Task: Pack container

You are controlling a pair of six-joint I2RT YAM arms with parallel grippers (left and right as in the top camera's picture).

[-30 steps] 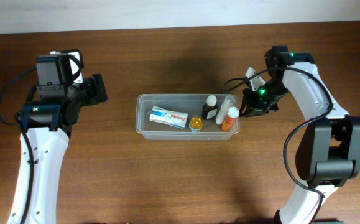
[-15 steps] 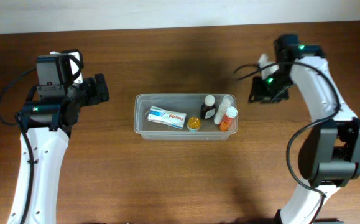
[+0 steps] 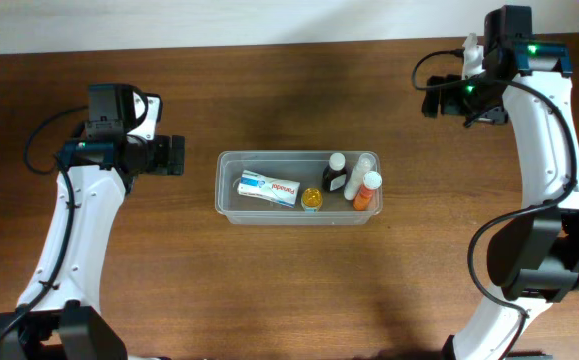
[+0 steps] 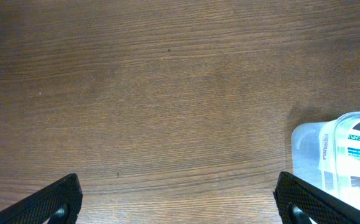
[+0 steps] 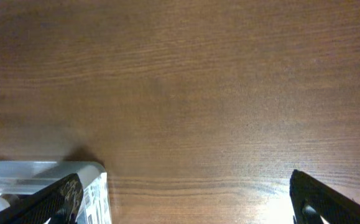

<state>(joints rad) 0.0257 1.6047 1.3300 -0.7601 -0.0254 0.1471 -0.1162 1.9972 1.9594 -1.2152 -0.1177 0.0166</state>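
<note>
The container [image 3: 225, 205] is sitting in the middle of the brown wooden worktop [image 3: 289, 290], its long sides running left to right. Inside it, a white and blue box [image 3: 270, 187] is lying flat toward the left end, a small yellow-capped item [image 3: 313, 199] is resting near the centre, and three small bottles are crowding the right end: a dark bottle [image 3: 336, 173] with a white cap, a pale bottle [image 3: 360, 170], and an orange bottle [image 3: 368, 190] with a white cap, all close together. The left gripper [image 3: 177, 156] is hanging near the container's left end but apart from it, pointing toward it, with its fingers [image 4: 49, 202] spreading wide and carrying nothing; its wrist camera is catching only the container's rounded corner at the right edge. The right gripper [image 3: 427, 98] is hovering toward the far right of the worktop, well apart from the container, its fingers [image 5: 329, 202] likewise standing wide and empty.
</note>
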